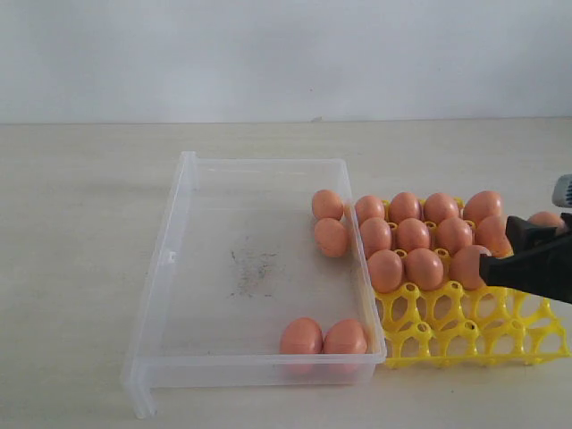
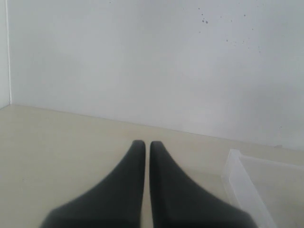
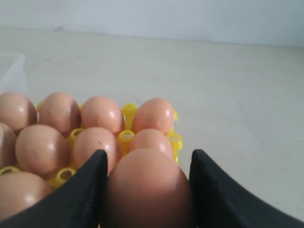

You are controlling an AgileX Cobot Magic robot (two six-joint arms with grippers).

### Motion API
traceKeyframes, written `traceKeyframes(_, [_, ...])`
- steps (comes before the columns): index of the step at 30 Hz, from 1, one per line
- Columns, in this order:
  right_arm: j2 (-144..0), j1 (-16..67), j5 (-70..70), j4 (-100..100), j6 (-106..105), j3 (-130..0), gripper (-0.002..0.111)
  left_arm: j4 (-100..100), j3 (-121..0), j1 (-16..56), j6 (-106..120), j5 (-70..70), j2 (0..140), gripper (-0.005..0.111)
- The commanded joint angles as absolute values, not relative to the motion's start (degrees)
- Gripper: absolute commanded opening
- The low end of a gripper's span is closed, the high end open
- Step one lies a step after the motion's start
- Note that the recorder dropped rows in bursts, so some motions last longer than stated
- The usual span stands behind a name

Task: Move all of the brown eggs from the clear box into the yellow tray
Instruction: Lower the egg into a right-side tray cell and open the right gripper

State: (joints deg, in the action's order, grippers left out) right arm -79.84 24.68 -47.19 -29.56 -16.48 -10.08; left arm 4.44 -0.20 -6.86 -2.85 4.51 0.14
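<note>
Spreading across the exterior view, a pale beige table [image 1: 80, 268] runs back to a plain white wall [image 1: 268, 54]. On it sits a shallow rectangular clear box [image 1: 170, 259] of transparent plastic, and touching its right side is a bright yellow tray [image 1: 420, 335] of lattice plastic cups. Four smooth oval brown eggs [image 1: 301, 338] lie in the box, two in its near right corner and two against its right wall farther back. Three rows of eggs fill the tray's far cups. The black right gripper [image 1: 500, 248] reaches in from the right edge over the tray's right side, just beside the third row. In the left wrist view, the left gripper [image 2: 143, 145] hovers over the table with its dark fingers nearly touching and nothing between them, and a corner of the box shows nearby. In the right wrist view, the right gripper [image 3: 147, 156] clasps both flanks of the gripped egg [image 3: 147, 190], directly in front of the tray's filled rows.
</note>
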Motion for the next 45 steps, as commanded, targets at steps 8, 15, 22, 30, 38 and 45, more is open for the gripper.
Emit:
traceKeyframes(8, [-96.5,24.5,-62.6,-28.0,-9.4,-11.3,0.0,4.9,0.0,-6.8,-3.4,4.3,0.0,0.004])
traceKeyframes(15, [-103.6,24.5,-62.1,-26.6,-8.9,-15.8,0.0,4.9,0.0,-6.8,-3.4,4.3,0.0,0.004])
traceKeyframes(22, [-104.7,24.5,-63.4,-29.4,-9.6,-16.2,0.0,4.9,0.0,-6.8,-3.4,4.3,0.0,0.004])
traceKeyframes(30, [-104.7,24.5,-56.7,-30.0,-13.0,-19.9,0.0,4.9,0.0,-6.8,-3.4,4.3,0.0,0.004])
traceKeyframes(38, [-104.7,24.5,-54.5,-33.1,-14.1,-20.9,0.0,4.9,0.0,-6.8,-3.4,4.3,0.0,0.004])
traceKeyframes(45, [-104.7,24.5,-54.5,-32.2,-13.5,-20.9,0.019,4.9,0.0,-6.8,-3.4,4.3,0.0,0.004])
